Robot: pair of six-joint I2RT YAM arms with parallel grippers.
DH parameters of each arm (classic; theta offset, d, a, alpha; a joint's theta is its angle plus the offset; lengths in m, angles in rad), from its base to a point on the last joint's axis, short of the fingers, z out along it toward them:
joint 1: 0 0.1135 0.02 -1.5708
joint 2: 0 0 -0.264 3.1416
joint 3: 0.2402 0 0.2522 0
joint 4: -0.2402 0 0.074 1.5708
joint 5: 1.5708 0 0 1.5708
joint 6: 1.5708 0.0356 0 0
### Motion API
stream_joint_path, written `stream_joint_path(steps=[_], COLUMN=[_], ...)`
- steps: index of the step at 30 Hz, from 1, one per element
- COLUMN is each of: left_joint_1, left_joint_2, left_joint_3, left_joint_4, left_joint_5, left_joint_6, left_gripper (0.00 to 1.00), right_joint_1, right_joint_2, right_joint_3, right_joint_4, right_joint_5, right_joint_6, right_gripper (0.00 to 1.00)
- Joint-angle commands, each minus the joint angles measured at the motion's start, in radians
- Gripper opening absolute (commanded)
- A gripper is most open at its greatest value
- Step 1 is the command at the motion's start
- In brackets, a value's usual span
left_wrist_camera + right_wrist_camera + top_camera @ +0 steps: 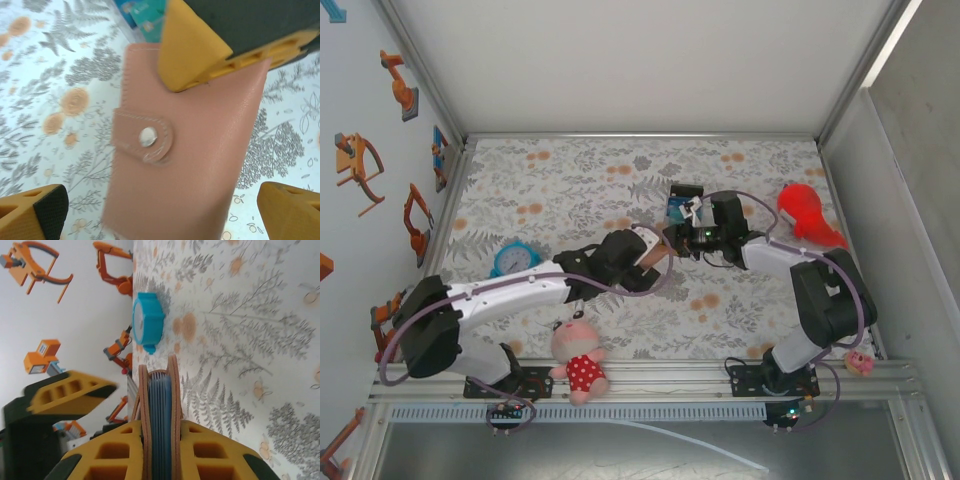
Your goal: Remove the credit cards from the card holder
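The card holder point(190, 150) is a flat pinkish-tan wallet, closed by its tab and snap. It hangs well above the floral table point(570, 180) near the middle point(653, 256). My right gripper point(160, 430) is shut on its end, and the right wrist view shows it edge-on with blue-grey leaves point(161, 405) between the covers. One yellow right finger point(195, 50) presses on the holder's upper part. My left gripper point(162, 210) is wide open, its fingertips point(40, 210) standing off either side of the holder without touching it. Any credit cards still in the holder are hidden.
Black, blue and teal cards lie just behind the grippers. A blue alarm clock point(515, 258) stands at the left, a red object point(807, 215) at the right, and a plush doll point(578, 362) at the near rail. Walls close in three sides.
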Motion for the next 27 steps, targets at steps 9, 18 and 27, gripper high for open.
stream_joint_path(steps=[9,18,27], left_joint_1=[0.097,0.221,0.399], left_joint_2=[-0.283,-0.354,-0.300], left_joint_3=[-0.176,-0.215,-0.321], left_joint_4=[0.224,0.375,0.812], left_joint_5=[-0.163,0.016,0.405], left_joint_6=[-0.480,-0.544,-0.709], left_gripper=[0.97,0.93,0.94], right_joint_1=[0.001,0.001,0.013], right_joint_2=[-0.105,-0.066,-0.008], right_joint_3=[-0.029,0.025,0.036], right_joint_4=[0.251,0.507,0.781], right_joint_5=[0.287,0.334,0.374], right_joint_6=[0.105,0.222,0.383], right_gripper=[0.00,0.00,0.00])
